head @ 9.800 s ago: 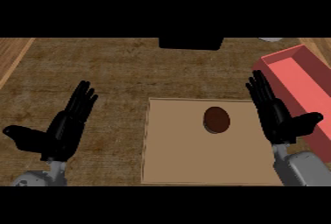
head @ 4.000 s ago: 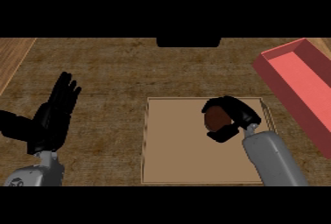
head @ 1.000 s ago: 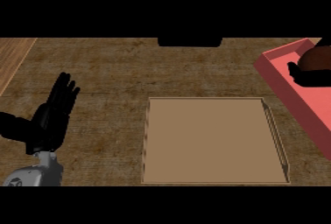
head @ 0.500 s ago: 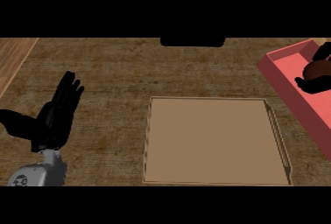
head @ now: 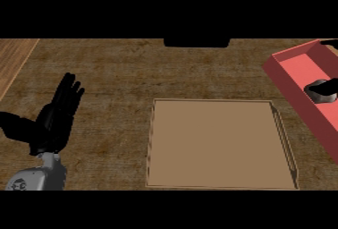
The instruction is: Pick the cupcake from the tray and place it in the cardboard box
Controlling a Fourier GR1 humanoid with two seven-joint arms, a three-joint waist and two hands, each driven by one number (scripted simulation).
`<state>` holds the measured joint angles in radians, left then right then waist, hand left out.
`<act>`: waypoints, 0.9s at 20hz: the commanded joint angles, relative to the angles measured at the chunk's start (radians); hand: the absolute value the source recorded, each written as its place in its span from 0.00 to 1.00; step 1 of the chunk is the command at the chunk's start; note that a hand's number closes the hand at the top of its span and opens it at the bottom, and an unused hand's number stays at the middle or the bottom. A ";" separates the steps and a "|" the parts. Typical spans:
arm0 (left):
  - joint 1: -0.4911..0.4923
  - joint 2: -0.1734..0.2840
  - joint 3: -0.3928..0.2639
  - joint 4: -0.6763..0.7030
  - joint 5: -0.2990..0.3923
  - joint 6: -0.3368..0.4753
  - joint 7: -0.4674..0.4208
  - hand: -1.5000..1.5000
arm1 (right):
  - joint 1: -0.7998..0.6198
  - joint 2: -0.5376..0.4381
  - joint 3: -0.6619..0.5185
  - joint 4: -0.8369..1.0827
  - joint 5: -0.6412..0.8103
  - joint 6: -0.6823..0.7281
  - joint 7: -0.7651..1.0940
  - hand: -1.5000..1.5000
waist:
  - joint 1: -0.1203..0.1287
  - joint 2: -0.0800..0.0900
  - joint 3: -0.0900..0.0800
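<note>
The brown tray [head: 218,143] lies flat in the middle of the counter with nothing on it. At the right edge stands the red box [head: 296,78], open at the top. My right hand [head: 325,91] is inside the box, just in view at the picture's right edge. Its fingers have opened and let go of the cupcake, which lies in the box. My left hand [head: 54,118] rests open at the left, fingers up, well apart from the tray.
A black object [head: 196,42] sits at the counter's far edge, behind the tray. A lighter wooden strip [head: 13,58] runs along the far left. Bare counter lies between my left hand and the tray.
My right hand has opened and let the cupcake go into the red box. The left hand and the tray have stayed put.
</note>
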<state>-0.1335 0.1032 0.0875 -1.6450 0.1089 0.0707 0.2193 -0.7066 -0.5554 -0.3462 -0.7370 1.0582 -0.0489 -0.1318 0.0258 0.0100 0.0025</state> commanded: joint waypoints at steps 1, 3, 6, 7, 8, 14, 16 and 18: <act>-0.004 -0.007 0.006 0.002 0.007 0.006 0.002 0.50 | -0.026 0.001 -0.099 0.002 -0.112 -0.150 -0.157 0.00 | -0.004 0.000 0.001; 0.044 0.007 0.006 -0.030 0.014 -0.016 -0.004 0.50 | -0.043 0.028 -0.152 0.000 -0.194 -0.153 -0.203 0.00 | -0.002 -0.006 0.001; 0.017 0.009 0.003 -0.021 0.003 -0.005 0.016 0.50 | -0.100 0.029 -0.213 0.030 -0.290 -0.098 -0.226 0.00 | -0.009 -0.007 -0.001; 0.006 -0.025 -0.009 0.026 -0.033 0.028 -0.049 0.50 | -0.114 -0.003 -0.257 0.062 -0.341 -0.043 -0.238 0.00 | -0.016 -0.004 -0.001; -0.003 -0.016 -0.004 -0.015 -0.011 0.028 0.013 0.50 | -0.138 -0.006 -0.281 0.065 -0.376 -0.001 -0.201 0.00 | -0.015 -0.008 -0.001; 0.026 -0.017 -0.011 -0.044 -0.027 0.042 0.034 0.50 | -0.165 -0.016 -0.448 0.077 -0.605 0.158 -0.139 0.00 | -0.029 -0.016 -0.002; -0.011 0.018 0.039 0.020 0.010 0.005 0.003 0.50 | -0.126 -0.023 -0.480 0.113 -0.649 0.162 -0.205 0.00 | -0.027 -0.008 -0.002; -0.010 0.014 0.015 -0.025 0.009 0.003 0.046 0.50 | -0.137 -0.070 -0.500 0.148 -0.684 0.191 -0.190 0.00 | -0.019 -0.008 -0.002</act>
<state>-0.1198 0.0995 0.0914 -1.6622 0.1015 0.0867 0.2318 -0.8339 -0.5916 -0.7919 -0.6261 0.4610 0.0903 -0.3260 0.0039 0.0011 0.0013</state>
